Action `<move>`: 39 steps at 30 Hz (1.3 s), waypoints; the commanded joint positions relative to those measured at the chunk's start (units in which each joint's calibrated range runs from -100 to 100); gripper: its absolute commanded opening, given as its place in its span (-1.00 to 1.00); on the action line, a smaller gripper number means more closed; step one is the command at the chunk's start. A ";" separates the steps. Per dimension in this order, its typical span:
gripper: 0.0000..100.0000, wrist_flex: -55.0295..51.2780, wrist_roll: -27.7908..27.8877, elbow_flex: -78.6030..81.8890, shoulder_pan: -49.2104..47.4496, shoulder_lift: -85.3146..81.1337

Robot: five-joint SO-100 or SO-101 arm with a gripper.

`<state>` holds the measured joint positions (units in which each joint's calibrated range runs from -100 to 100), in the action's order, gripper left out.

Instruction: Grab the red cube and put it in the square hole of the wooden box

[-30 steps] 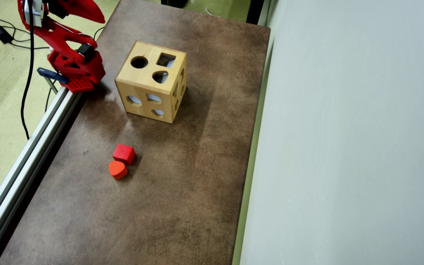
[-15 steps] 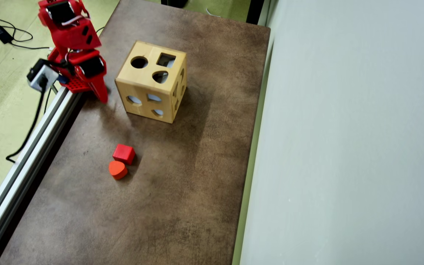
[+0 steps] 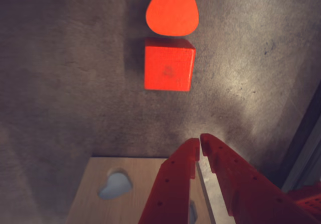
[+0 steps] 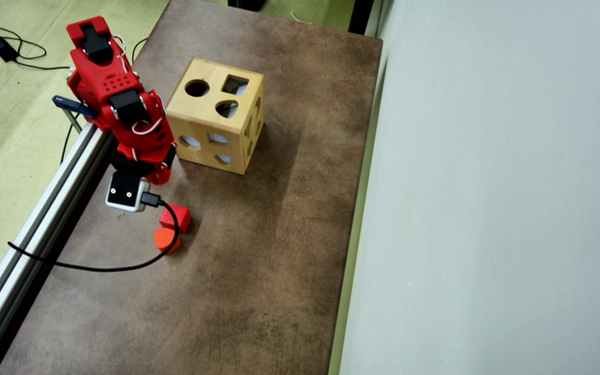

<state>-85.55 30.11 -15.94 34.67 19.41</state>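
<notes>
Reaching for the red cube (image 3: 169, 64) is the step in hand; nothing grabbed yet. Tool (image 3: 199, 141) hovers with its tips nearly together, just a thin slit between them, holding nothing. Cube sits flat on the brown tabletop (image 3: 60, 83), well apart from the tool tips in the wrist view, straight ahead and slightly left of them. A red rounded block (image 3: 172, 9) lies just beyond the cube, touching or almost touching its far edge; cannot tell which.

In the overhead view the cube (image 4: 175, 217) is near the tabletop's left edge, below the arm (image 4: 123, 104), with the rounded block (image 4: 164, 239) right beside it. The wooden box (image 4: 216, 114) stands apart, up and right of the cube; its square hole (image 4: 235, 85) is on the top face, far right corner. A black cable (image 4: 123, 268) loops past both red pieces.

To do it well, my judgement: spread the tool wide before descending, since it is too closed to straddle the cube now. Shift slightly left to centre on the cube, line the fingers up with its flat side faces, not the corners. Come down without nudging the rounded block, and keep the cable from snagging. Close on the middle of the cube so it stays square for the hole.
</notes>
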 commanded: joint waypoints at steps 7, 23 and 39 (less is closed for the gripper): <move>-0.97 0.91 0.39 -2.58 -0.20 6.03; -0.97 16.67 -0.05 -1.77 -0.43 12.82; -0.97 14.91 -0.15 -2.04 0.24 10.61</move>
<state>-69.25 30.06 -15.94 34.67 33.39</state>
